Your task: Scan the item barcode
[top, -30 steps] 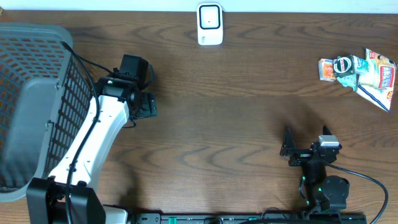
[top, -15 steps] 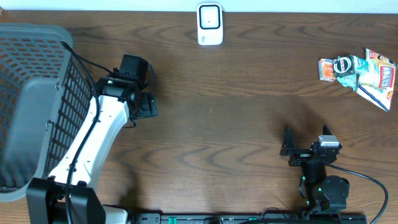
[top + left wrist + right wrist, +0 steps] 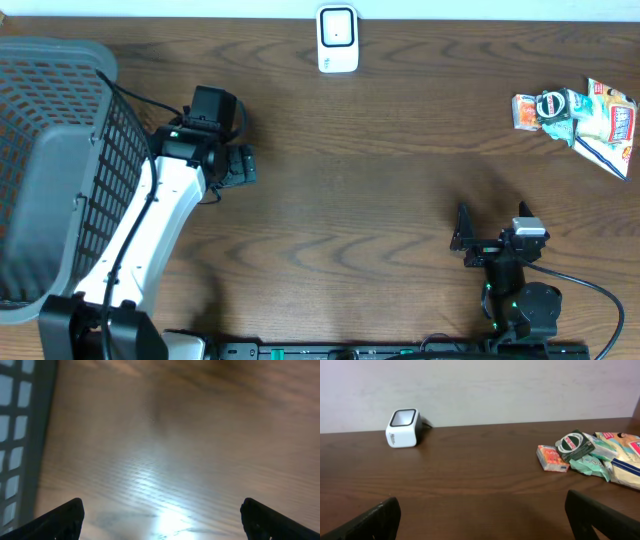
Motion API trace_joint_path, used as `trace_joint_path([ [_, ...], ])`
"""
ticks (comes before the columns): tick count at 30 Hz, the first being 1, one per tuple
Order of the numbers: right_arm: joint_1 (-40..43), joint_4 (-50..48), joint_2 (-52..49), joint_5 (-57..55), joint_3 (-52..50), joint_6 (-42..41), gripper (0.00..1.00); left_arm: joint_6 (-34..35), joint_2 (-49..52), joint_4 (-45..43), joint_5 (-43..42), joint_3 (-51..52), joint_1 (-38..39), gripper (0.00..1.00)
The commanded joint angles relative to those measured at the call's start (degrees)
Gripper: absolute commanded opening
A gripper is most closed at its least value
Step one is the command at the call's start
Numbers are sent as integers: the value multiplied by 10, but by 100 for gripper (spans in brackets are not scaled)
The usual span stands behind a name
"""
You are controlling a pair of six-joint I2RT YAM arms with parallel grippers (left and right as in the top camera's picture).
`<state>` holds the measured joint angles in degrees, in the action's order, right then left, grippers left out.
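The white barcode scanner (image 3: pixel 338 38) stands at the table's far edge, centre; the right wrist view shows it far left (image 3: pixel 402 427). A pile of items (image 3: pixel 575 118) lies far right: a small orange box (image 3: pixel 551 457), a green-and-white pack (image 3: pixel 575 446) and snack bags (image 3: pixel 620 457). My left gripper (image 3: pixel 240 165) hangs open over bare wood beside the basket, nothing between its fingers (image 3: pixel 60 520). My right gripper (image 3: pixel 463 240) rests open near the front edge, well short of the pile, and holds nothing.
A large grey mesh basket (image 3: pixel 50 170) fills the left side of the table; its wall shows at the left edge of the left wrist view (image 3: pixel 20 435). A black cable loops out from the left arm beside the basket rim.
My left gripper has shifted slightly to the right and toward the far edge. The right arm and the items have not moved.
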<state>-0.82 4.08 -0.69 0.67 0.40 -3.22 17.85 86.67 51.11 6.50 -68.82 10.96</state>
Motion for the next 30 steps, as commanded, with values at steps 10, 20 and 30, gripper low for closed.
trace_joint_path([
  [10,4,2,4,-1,-1,-1,99,-54,-92,-147,-121,88,-3,98],
  [20,4,2,4,-1,-1,-1,99,-84,-234,-280,-147,236,-3,98],
  [30,4,2,4,-1,-1,-1,99,-132,-457,-319,-149,367,-3,98],
])
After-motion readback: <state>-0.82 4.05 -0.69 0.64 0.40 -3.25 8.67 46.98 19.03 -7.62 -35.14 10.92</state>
